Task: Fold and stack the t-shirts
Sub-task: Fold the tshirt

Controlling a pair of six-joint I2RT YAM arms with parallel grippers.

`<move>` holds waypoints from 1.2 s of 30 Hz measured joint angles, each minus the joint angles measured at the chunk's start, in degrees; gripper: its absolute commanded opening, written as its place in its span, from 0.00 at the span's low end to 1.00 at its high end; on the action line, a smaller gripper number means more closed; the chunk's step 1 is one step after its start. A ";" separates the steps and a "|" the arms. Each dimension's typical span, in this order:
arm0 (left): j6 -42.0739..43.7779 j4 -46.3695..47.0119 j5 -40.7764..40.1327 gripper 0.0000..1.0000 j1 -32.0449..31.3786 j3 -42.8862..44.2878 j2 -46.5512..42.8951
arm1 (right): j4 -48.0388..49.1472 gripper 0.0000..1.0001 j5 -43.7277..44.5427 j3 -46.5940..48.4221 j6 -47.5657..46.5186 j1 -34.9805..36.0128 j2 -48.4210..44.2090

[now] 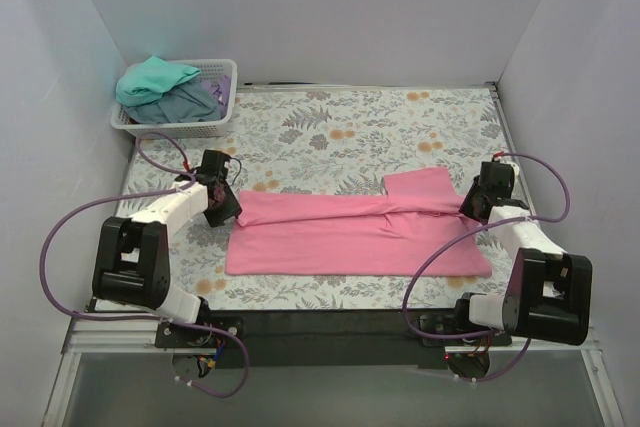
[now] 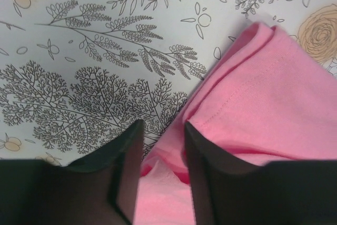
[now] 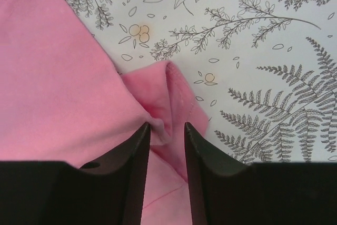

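Pink cloth takes up the middle of the flower-printed table [image 1: 330, 137]: the pink t-shirt [image 1: 350, 237] lies flat between the two arms, doubled over into a long band that runs from left to right, with one sleeve sticking out toward the far side near its right end. The left gripper [image 2: 163, 125] sits low over the shirt's left end. Its dark fingers [image 2: 126, 172] stand a narrow way apart, and a folded corner of pink cloth shows in the gap without being visibly pinched. The right gripper [image 3: 166, 126] is at the shirt's right end beside the sleeve, its jaws parted about as narrowly, and a small bunched fold of the hem lies right at their tips. Both wrist views show the shirt's stitched edges resting on the leaf and fern pattern. At the far left corner of the table a white lattice basket [image 1: 222, 112] holds a teal t-shirt [image 1: 155, 80] heaped on a grey-blue t-shirt [image 1: 190, 102], well apart from the pink one.
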 measured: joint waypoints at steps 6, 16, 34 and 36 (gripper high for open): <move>0.00 0.24 0.04 0.54 0.00 0.02 -3.67 | -1.60 0.48 -0.39 3.91 -0.17 1.38 -3.82; 1.86 4.15 -0.70 0.73 -0.02 -1.42 -13.18 | -0.22 0.51 -6.27 18.25 -6.49 11.28 11.19; 3.93 9.92 -0.87 0.74 -0.31 -6.67 -14.69 | -0.15 0.42 -7.45 27.12 -9.66 15.61 30.03; 4.07 10.16 -0.87 0.73 -0.33 -6.67 -14.69 | -0.17 0.31 -6.51 27.26 -9.62 15.98 30.18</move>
